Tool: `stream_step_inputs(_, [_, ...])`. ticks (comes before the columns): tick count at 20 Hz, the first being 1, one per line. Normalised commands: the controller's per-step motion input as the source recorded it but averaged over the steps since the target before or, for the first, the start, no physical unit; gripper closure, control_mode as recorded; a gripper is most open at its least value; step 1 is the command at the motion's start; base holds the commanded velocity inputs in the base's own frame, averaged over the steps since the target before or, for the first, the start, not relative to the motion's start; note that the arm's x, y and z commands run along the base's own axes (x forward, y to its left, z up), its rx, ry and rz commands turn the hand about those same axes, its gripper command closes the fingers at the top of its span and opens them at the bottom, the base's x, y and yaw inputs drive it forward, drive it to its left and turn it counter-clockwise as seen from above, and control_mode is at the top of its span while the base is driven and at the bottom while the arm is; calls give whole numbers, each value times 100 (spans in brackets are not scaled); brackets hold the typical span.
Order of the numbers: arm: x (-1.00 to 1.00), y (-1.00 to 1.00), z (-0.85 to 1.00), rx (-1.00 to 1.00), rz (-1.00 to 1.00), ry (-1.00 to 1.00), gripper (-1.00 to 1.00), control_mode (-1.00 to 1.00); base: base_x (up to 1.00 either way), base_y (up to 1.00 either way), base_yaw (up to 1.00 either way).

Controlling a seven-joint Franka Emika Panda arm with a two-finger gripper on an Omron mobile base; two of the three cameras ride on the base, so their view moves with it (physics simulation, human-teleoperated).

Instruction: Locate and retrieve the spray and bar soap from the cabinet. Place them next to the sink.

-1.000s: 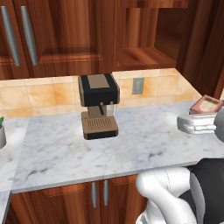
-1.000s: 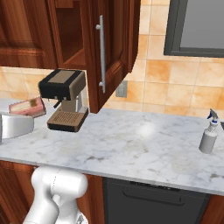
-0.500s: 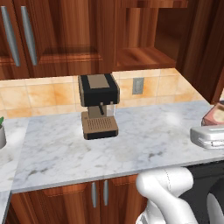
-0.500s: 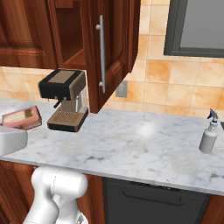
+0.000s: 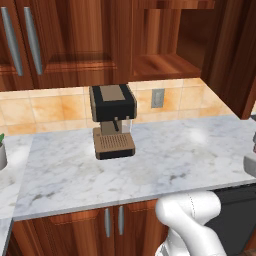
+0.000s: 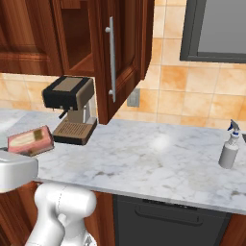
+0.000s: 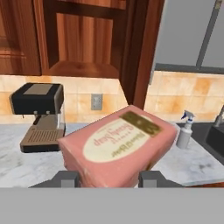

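A: In the left base view we see the reddish-brown wooden wall cabinet (image 5: 165, 47) open at the upper middle of the frame, its plain shelf bare. Below it, at centre, a black-and-brown coffee machine (image 5: 113, 120) stands on the white marble counter (image 5: 165, 160).

B: From the right base view we find the small pinkish bar soap (image 6: 30, 141) with reddish sides at the left edge, lifted above the counter's front, just over the white hand. The tall, slim grey-white spray bottle (image 6: 229, 146) stands at the right of the frame on the marble.

A: In the hand view the gripper (image 7: 108, 178) at the bottom centre is clamped on the bar soap, one dark finger on each side. The spray bottle sits to the right of the soap, beside a dark sink (image 7: 214, 135) at the right edge.
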Motion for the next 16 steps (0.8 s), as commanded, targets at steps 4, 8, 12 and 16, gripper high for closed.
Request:
stream_step_inputs(4, [-9,-35,-2,0,0,3,100,-100,0,0,0])
stream_step_inputs(8, [0,-46,0,0,0,1,100,-100,0,0,0])
stream_step_inputs(12, [0,-51,0,0,0,0,100,-100,0,0,0])
stream_step_inputs(16, [0,-49,0,0,0,0,100,-100,0,0,0])
